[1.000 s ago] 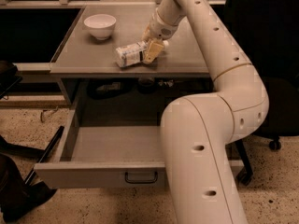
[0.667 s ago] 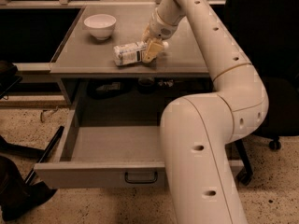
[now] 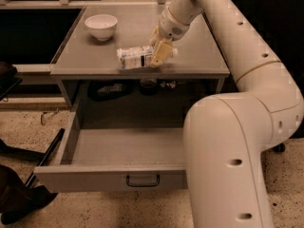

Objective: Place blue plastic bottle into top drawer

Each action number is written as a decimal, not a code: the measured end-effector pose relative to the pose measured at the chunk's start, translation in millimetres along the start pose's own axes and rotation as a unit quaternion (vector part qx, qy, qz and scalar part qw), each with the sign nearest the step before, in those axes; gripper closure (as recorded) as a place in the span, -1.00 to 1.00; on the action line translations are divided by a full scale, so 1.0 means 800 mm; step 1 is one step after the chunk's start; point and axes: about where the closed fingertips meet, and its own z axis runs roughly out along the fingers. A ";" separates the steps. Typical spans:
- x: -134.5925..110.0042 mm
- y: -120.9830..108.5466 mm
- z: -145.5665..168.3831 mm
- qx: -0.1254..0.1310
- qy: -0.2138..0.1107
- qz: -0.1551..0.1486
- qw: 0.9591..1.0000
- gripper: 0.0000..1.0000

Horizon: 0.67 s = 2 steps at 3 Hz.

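Note:
The blue plastic bottle (image 3: 134,57) lies on its side near the front edge of the grey cabinet top (image 3: 190,56), with its white cap pointing right. My gripper (image 3: 158,45) reaches down from the upper right and straddles the bottle's cap end. One yellowish finger (image 3: 160,53) is in front of the bottle and the other is behind it. The fingers sit closed against the bottle, which still rests on the top. The top drawer (image 3: 118,178) is pulled wide open below, with its dark handle (image 3: 142,180) at the centre front. Its inside shows nothing in it.
A white bowl (image 3: 101,25) stands at the back left of the cabinet top. My large white arm (image 3: 228,151) covers the drawer's right side. Dark objects lie in the shelf gap (image 3: 111,89) under the top. Dark items lie on the speckled floor at left (image 3: 19,194).

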 end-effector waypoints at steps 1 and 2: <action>-0.002 0.035 -0.033 0.006 -0.020 0.025 0.999 1.00; 0.003 0.064 -0.012 -0.020 -0.015 0.032 0.999 1.00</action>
